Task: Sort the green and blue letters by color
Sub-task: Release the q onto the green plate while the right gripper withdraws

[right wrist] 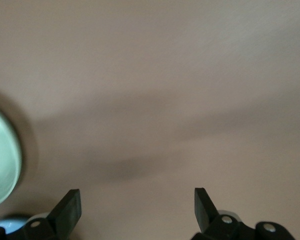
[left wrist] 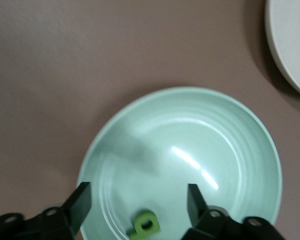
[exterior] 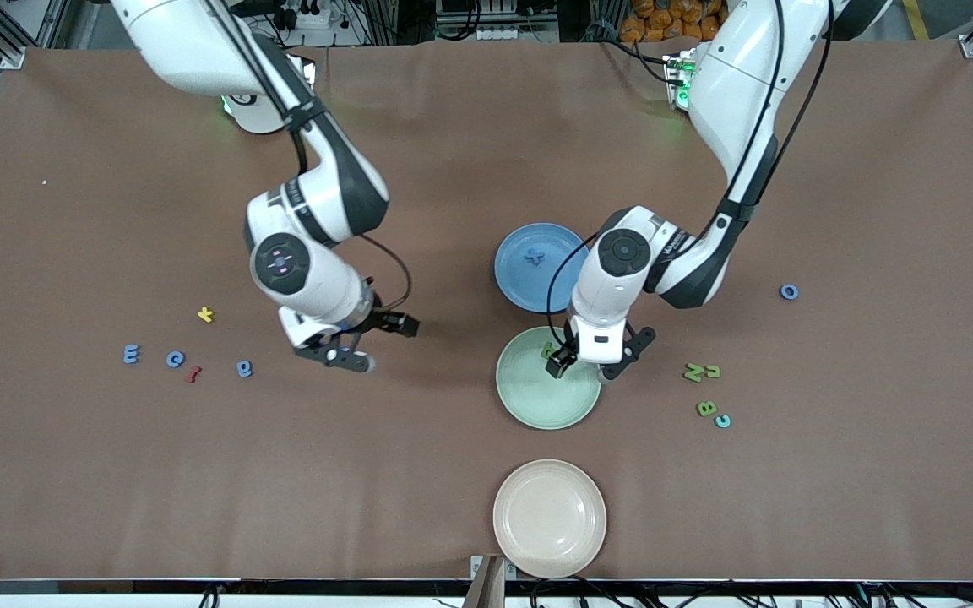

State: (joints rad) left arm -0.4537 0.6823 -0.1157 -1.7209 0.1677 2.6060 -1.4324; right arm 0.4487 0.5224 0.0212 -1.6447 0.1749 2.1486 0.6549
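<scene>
A green letter [left wrist: 146,224] lies in the pale green plate [left wrist: 230,150], near its rim. My left gripper [left wrist: 138,200] hangs open just over it, one finger on each side and neither touching. In the front view the same green letter [exterior: 548,349] shows on the green plate [exterior: 537,405] beside the left gripper [exterior: 581,370]. A blue x [exterior: 535,256] lies in the blue plate [exterior: 516,283]. More green letters [exterior: 700,371] and a green B [exterior: 706,409] lie toward the left arm's end. Blue letters E [exterior: 131,354], C [exterior: 175,359] and g [exterior: 244,368] lie toward the right arm's end. My right gripper [exterior: 343,355] is open over bare table beside them.
A blue o [exterior: 788,291] lies alone toward the left arm's end. A turquoise c [exterior: 722,420] sits by the green B. A yellow letter [exterior: 205,314] and a red letter [exterior: 192,373] lie among the blue ones. A beige plate [exterior: 549,517] stands nearest the front camera.
</scene>
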